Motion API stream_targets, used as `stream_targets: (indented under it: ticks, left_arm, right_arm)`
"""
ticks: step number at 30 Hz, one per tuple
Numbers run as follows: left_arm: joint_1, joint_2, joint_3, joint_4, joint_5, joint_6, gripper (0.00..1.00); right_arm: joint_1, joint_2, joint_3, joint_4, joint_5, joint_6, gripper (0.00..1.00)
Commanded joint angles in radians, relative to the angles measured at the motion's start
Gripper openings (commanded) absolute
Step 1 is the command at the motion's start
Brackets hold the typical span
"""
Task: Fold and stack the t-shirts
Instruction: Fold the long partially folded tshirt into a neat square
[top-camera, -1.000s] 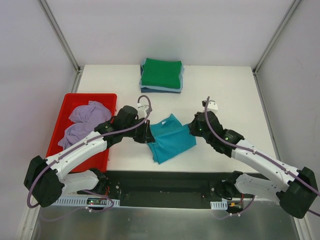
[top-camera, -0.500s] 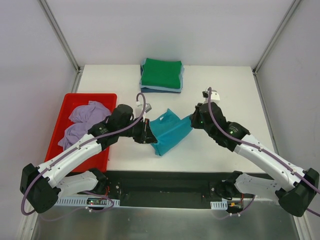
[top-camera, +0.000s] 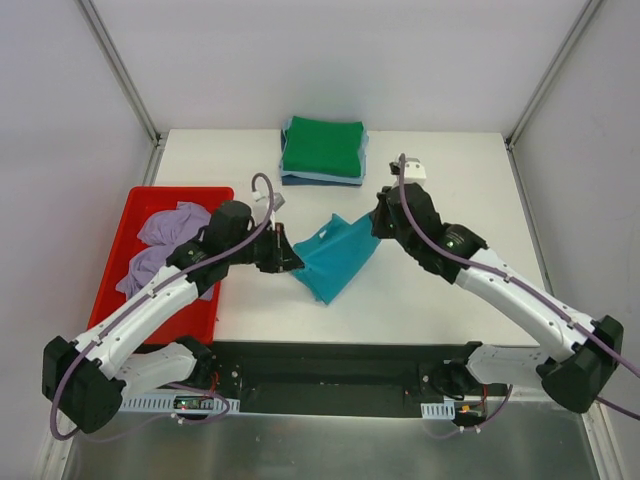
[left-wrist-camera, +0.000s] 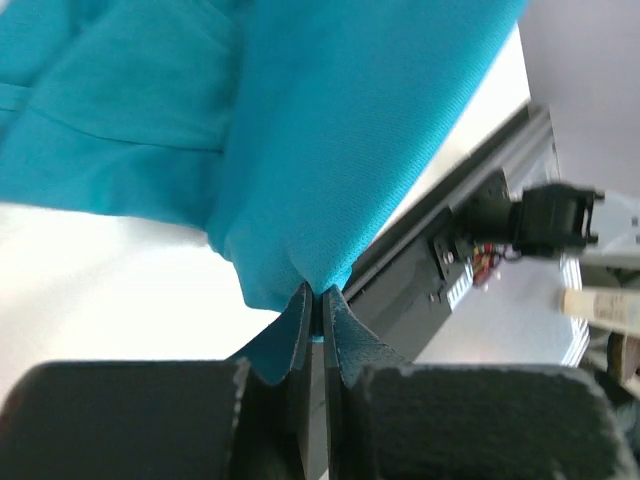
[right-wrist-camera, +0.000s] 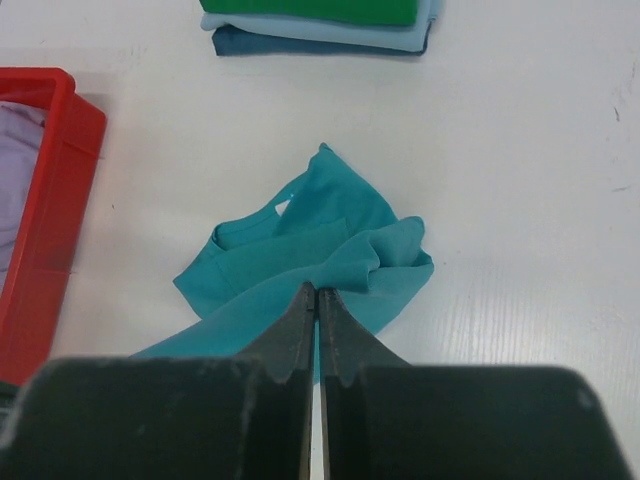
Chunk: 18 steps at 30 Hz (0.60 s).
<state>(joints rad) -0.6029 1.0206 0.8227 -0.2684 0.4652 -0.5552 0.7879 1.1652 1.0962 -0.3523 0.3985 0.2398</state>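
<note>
White table (top-camera: 450, 170) carries a red tray (top-camera: 150, 191) at the left with lavender shirts (top-camera: 175, 228) crumpled inside, not yet folded. A neat stack (top-camera: 322, 150) sits at the far edge, green on light blue on dark blue, so 3 look done. Near the middle the teal shirt (top-camera: 335, 262) sags onto the table, its 2 ends pinched in the closed left gripper (top-camera: 288, 262) and closed right gripper (top-camera: 377, 222); its fold looks unfinished.
</note>
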Motion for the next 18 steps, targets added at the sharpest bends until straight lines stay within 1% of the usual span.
stream_targets:
  ticks: [1,3,6,10,12,14,16,18]
  left_arm:
    - [0.086,0.019,0.015,0.003,-0.040,-0.028,0.00]
    - [0.097,0.062,0.010,0.012,-0.083,-0.029,0.00]
    - [0.150,0.142,-0.007,0.024,-0.186,-0.064,0.00]
    - [0.210,0.264,-0.008,0.063,-0.183,-0.078,0.00]
    - [0.229,0.330,0.004,0.064,-0.217,-0.080,0.00]
    - [0.244,0.404,0.026,0.066,-0.234,-0.075,0.00]
    - [0.256,0.481,0.053,0.066,-0.189,-0.075,0.00]
    - [0.264,0.539,0.064,0.066,-0.188,-0.089,0.00]
  right_arm:
    - [-0.021,0.105,0.119,0.052,-0.007,-0.076,0.00]
    - [-0.035,0.190,0.177,0.068,-0.053,-0.108,0.00]
    - [-0.052,0.359,0.299,0.055,-0.113,-0.122,0.00]
    - [-0.078,0.583,0.442,0.020,-0.128,-0.086,0.01]
    - [-0.093,0.699,0.526,0.003,-0.138,-0.067,0.00]
    - [-0.099,0.780,0.589,-0.023,-0.129,-0.040,0.00]
    - [-0.104,0.849,0.631,-0.019,-0.099,-0.028,0.01]
    - [-0.113,0.915,0.678,-0.016,-0.105,-0.031,0.02]
